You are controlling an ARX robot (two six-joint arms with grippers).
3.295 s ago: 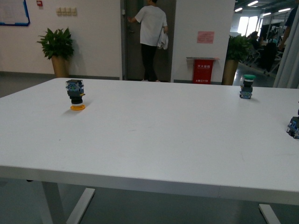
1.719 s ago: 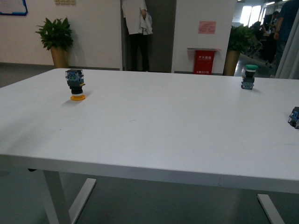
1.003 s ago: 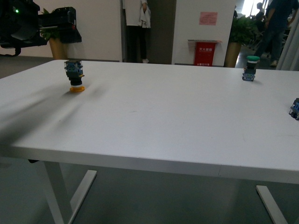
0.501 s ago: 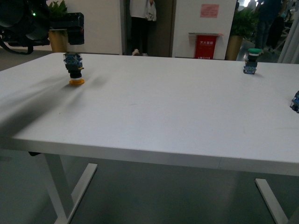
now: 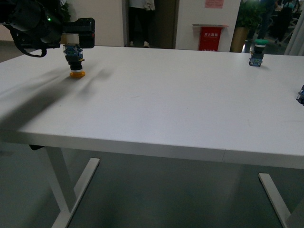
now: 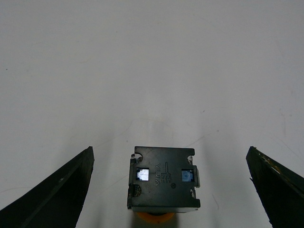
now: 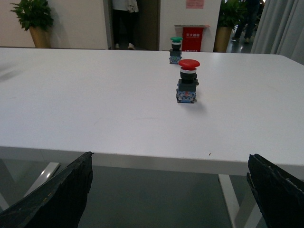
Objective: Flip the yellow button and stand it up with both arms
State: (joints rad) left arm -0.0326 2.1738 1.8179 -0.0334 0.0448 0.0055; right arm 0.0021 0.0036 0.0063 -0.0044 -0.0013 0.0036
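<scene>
The yellow button (image 5: 75,61) stands upside down on its yellow-orange cap at the far left of the white table (image 5: 171,99), blue-grey body upward. My left gripper (image 5: 76,39) hangs open directly above it. In the left wrist view the button's black back (image 6: 164,178) sits between the two spread fingers (image 6: 59,192), touching neither, with a sliver of orange cap below. My right gripper (image 7: 171,156) is open and empty, low by the table's near edge; it does not show in the front view.
A green-capped button (image 5: 257,50) stands upright at the far right of the table, also seen as the green button (image 7: 176,49). A red-capped button (image 7: 187,81) stands nearer my right gripper. A blue-grey part (image 5: 300,95) is cut off at the right edge.
My left arm has come in from the left and moved over the yellow button. The button has not moved. The front view has tilted downward.
</scene>
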